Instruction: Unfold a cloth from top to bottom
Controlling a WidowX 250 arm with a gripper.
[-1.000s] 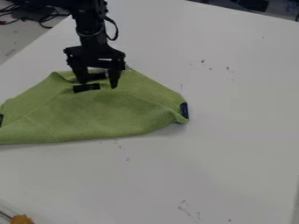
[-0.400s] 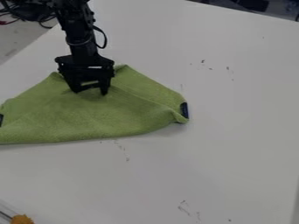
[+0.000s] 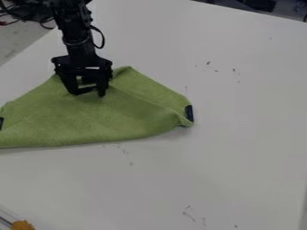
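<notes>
Although it lies low and spread on the table (image 3: 221,175), the cloth (image 3: 102,121) looks folded over, narrowing toward its far side. Its long axis runs across the view, from the left edge to the dark tab (image 3: 189,112) at its right corner. From the gripper (image 3: 88,94), most of the cloth lies toward the near side and out to the left and right. The gripper points down over the far part, left of the raised peak (image 3: 125,70). Its fingers stand apart; whether any cloth is caught between them, I cannot tell.

The step in hand seems to be getting hold of the top layer near the far edge, with the unfolding itself still to do. The next move likely calls for pinching that layer alone and drawing it toward the near side, crosswise to the long axis. Being soft, it could slip, or both layers could drag together. Farther out, cables (image 3: 42,19) lie at the upper left and an orange thing (image 3: 23,225) at the lower left.
</notes>
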